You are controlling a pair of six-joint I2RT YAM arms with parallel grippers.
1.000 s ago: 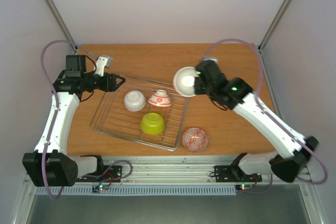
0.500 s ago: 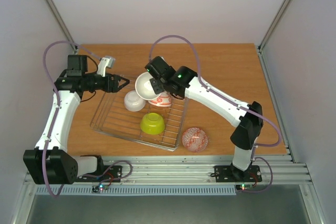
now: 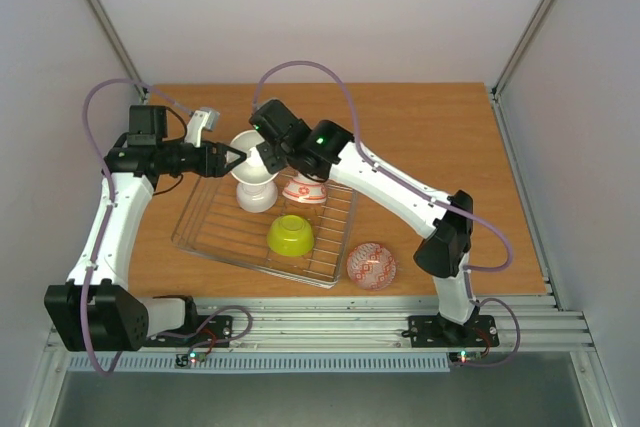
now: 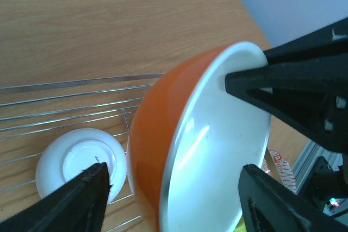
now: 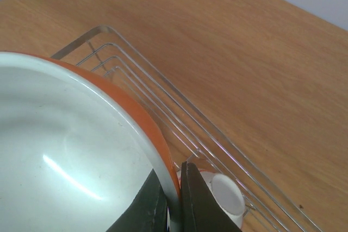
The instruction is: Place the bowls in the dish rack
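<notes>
My right gripper (image 3: 268,152) is shut on the rim of the orange bowl (image 3: 248,147), white inside, and holds it tilted above the far left part of the dish rack (image 3: 215,219). My left gripper (image 3: 236,157) is open, its fingers either side of that bowl (image 4: 157,134). In the rack, the plain white bowl (image 3: 256,192) and the white bowl with red pattern (image 3: 304,188) lie upside down, and the lime green bowl (image 3: 289,235) sits nearer. The bowl with the red-patterned inside (image 3: 371,265) stands on the table beside the rack's near right corner.
The wooden table (image 3: 440,127) is ringed by white walls and metal posts. The right arm stretches across the rack's far right side. The rack's wire bars (image 5: 163,107) run under the held bowl, and the white bowl (image 4: 81,161) lies just below the left fingers.
The right arm swung left with the orange bowl, from beyond the rack's right edge to over its far left part, between the left fingers. The left gripper crept slightly right.
</notes>
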